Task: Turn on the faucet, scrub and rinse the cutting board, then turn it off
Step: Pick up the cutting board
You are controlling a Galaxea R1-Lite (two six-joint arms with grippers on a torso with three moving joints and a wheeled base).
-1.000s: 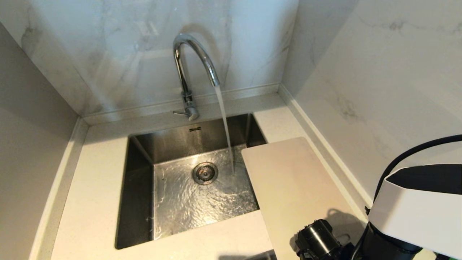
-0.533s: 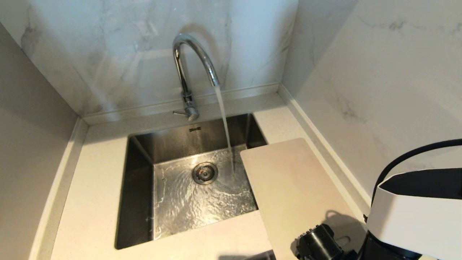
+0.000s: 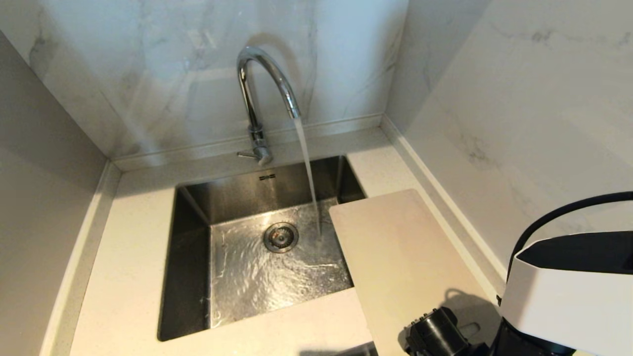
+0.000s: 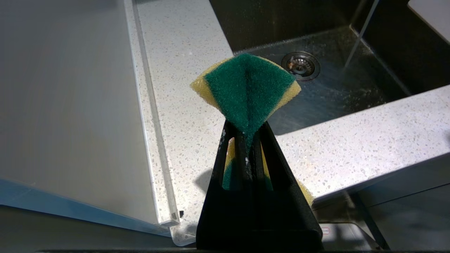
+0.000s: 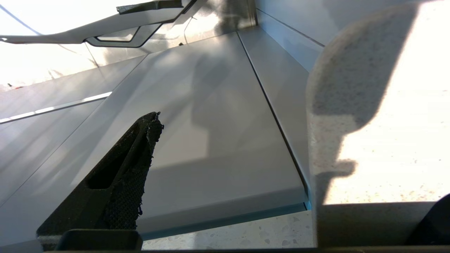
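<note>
A stream of water is seen running from the arched spout of the faucet into the steel sink, landing just beside the round drain. The faucet is mounted on the pale speckled counter behind the sink, against a marbled wall. The cutting board is laid flat on the counter at the right of the sink, with one corner jutting over the sink's edge, apart from the stream. The right arm is found at the lower right over the board's near end; in the right wrist view the right gripper is seen spread wide, holding nothing, with one black finger visible. The left gripper is pressed together on a green and yellow sponge, held above the counter's front edge near the sink.
</note>
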